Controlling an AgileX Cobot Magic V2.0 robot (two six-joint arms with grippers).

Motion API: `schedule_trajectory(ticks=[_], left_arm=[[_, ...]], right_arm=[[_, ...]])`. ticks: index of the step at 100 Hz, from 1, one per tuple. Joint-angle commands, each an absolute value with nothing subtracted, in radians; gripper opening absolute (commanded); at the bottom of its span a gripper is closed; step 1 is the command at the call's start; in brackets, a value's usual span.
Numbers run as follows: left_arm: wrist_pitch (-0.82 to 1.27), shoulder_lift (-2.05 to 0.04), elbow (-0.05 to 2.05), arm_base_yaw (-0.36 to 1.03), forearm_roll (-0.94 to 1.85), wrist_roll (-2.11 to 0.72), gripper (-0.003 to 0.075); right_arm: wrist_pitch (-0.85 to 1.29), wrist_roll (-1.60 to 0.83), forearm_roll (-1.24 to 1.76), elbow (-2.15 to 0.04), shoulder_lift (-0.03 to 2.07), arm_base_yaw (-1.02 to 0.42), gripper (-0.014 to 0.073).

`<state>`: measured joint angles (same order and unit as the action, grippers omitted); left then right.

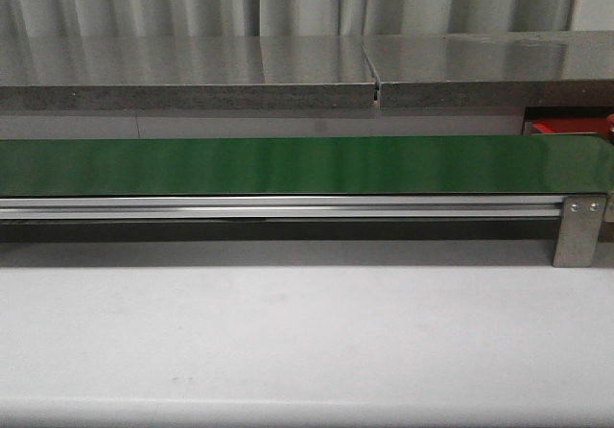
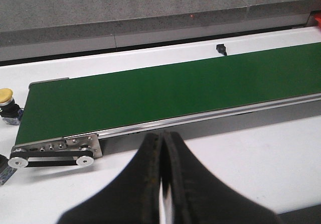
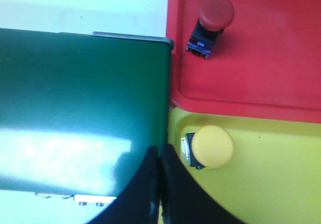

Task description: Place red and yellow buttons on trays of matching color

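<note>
In the right wrist view a red button (image 3: 214, 14) lies on the red tray (image 3: 261, 68) and a yellow button (image 3: 211, 146) lies on the yellow tray (image 3: 271, 174). My right gripper (image 3: 159, 151) is shut and empty above the belt's end, beside the yellow tray's edge. In the left wrist view another yellow button (image 2: 6, 99) stands on the white table beside the green belt's (image 2: 165, 96) other end. My left gripper (image 2: 161, 138) is shut and empty over the table in front of the belt. Neither gripper shows in the front view.
The green conveyor belt (image 1: 288, 164) spans the front view on an aluminium rail (image 1: 278, 207), with a metal bracket (image 1: 578, 228) at its right end. A grey stone ledge (image 1: 192, 73) runs behind. A dark blue object (image 2: 4, 170) sits cut off by the belt's pulley. The red tray's corner (image 1: 566, 127) peeks out.
</note>
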<state>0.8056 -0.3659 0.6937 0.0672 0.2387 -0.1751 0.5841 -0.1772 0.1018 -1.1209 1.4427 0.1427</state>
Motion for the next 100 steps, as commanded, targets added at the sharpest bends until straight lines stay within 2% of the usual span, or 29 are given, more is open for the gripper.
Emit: schedule_trajectory(ticks=[1,68,100], left_arm=[[0.741,-0.374,0.718,0.075,0.259,-0.171,-0.0020],[0.716,-0.374,0.718,0.075,0.259,-0.171,-0.0020],[0.697,-0.376,0.718,0.075,0.311,-0.169,-0.0020]], right_arm=[[0.493,-0.189,0.089,-1.085,1.325,0.123,-0.0068],[0.348,-0.188,0.145,-0.639,0.818,0.095,-0.0068],[0.343,-0.188,0.145,-0.547,0.615,0.095,-0.0068]])
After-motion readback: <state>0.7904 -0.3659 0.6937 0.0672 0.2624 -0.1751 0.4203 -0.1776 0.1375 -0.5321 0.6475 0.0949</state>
